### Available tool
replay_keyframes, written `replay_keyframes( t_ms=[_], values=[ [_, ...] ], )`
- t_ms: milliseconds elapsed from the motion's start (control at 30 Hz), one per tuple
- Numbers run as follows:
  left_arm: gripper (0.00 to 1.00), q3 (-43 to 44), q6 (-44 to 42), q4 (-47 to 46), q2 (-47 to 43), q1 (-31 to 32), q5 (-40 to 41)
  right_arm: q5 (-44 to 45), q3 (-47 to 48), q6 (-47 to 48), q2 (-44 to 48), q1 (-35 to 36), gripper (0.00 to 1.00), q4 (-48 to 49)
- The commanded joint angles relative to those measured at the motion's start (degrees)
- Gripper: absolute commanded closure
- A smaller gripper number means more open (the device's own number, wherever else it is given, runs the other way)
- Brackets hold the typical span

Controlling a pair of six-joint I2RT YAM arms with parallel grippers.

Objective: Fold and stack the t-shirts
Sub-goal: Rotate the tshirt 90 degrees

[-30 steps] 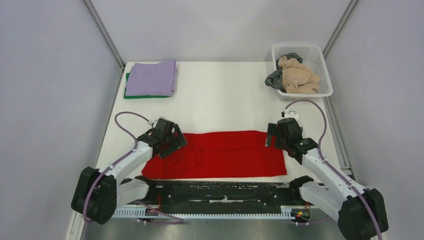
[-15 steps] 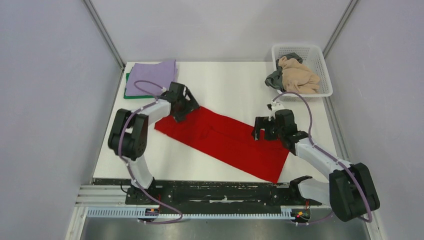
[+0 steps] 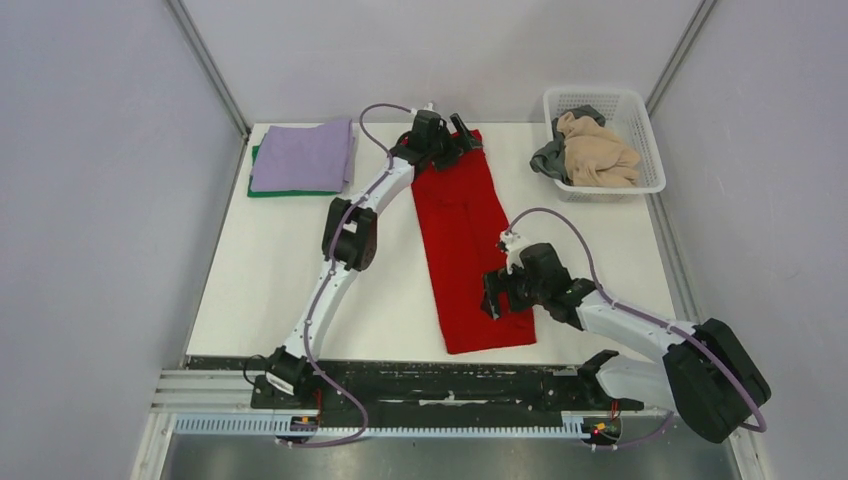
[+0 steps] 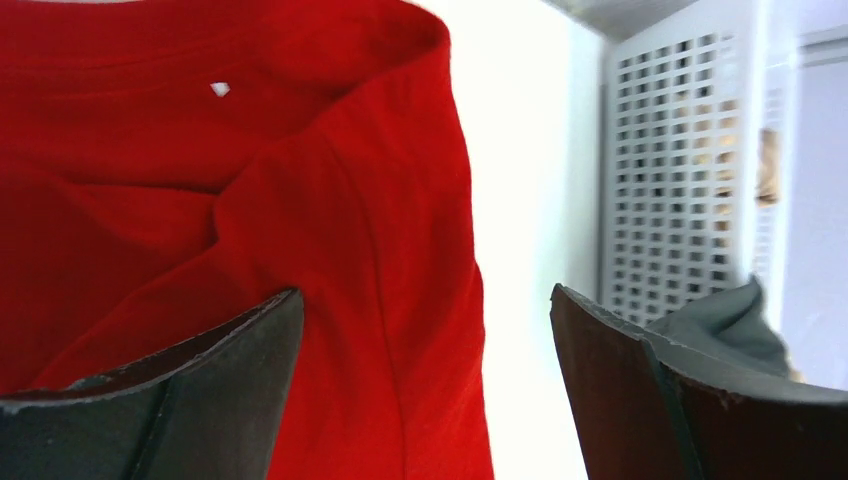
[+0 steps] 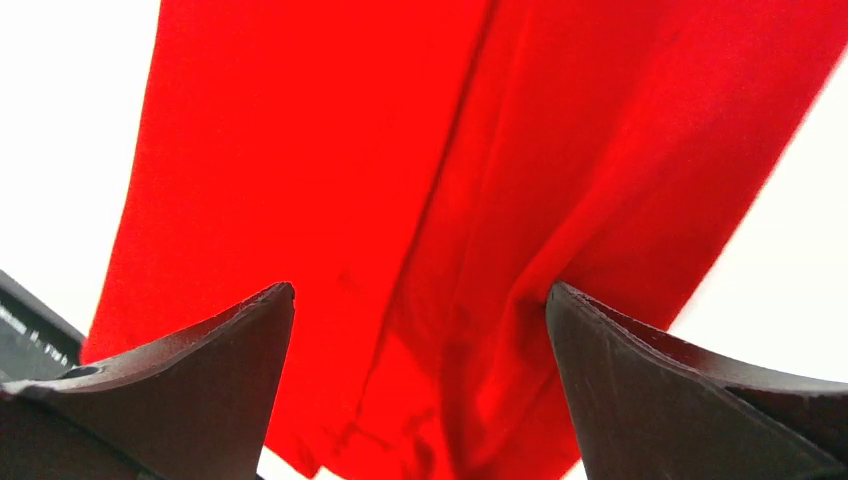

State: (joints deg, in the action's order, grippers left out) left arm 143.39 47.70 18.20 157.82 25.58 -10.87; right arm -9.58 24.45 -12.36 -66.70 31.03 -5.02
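Note:
The bright red t-shirt [image 3: 462, 235] lies folded into a long narrow strip, running from the table's far edge down toward the front. My left gripper [image 3: 460, 133] is stretched out over its far end, jaws open, with the red cloth [image 4: 200, 200] lying flat under it [image 4: 425, 390]. My right gripper [image 3: 496, 296] is over the strip's right edge near its front end, open, with red cloth [image 5: 330, 150] spread below it [image 5: 420, 385]. The pale lilac t-shirt [image 3: 303, 153] lies folded on the folded green t-shirt [image 3: 266, 190] at the far left.
A white lattice basket [image 3: 645, 150] at the far right corner holds beige cloth [image 3: 598, 155] and grey cloth [image 3: 549, 158]. It also shows in the left wrist view [image 4: 670, 180]. The black rail [image 3: 430, 385] runs along the table's front edge.
The red shirt swung from lying crosswise near the front edge to lying lengthwise. My left arm reached to the far edge with one end. My right gripper moved left and nearer.

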Motion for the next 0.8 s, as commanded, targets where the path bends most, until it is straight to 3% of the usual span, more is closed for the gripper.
replay_keyframes(
  t_ms=[0, 133, 267, 467, 767],
  values=[
    [0.00, 5.47, 11.58, -14.58, 9.17, -0.36, -4.50, -1.85, 0.63, -0.55, 2.65, 6.16, 0.02, -4.37],
    [0.00, 5.88, 14.49, -23.81, 9.28, -0.27, -2.26, -7.74, 2.97, 2.48, 5.77, 10.13, 0.02, -5.12],
    [0.00, 5.21, 12.23, -23.24, 8.14, -0.10, -2.77, -16.74, 0.55, 4.49, 6.47, 10.94, 0.02, -3.85],
    [0.00, 3.80, 9.51, -22.02, 5.84, -0.12, -4.58, -17.83, -0.85, 3.56, 5.92, 12.59, 0.02, -0.97],
    [0.00, -1.19, 1.31, -16.02, -3.85, 1.55, -6.82, -15.14, 2.02, 3.20, 16.36, 14.16, 0.02, 5.20]
  ],
)
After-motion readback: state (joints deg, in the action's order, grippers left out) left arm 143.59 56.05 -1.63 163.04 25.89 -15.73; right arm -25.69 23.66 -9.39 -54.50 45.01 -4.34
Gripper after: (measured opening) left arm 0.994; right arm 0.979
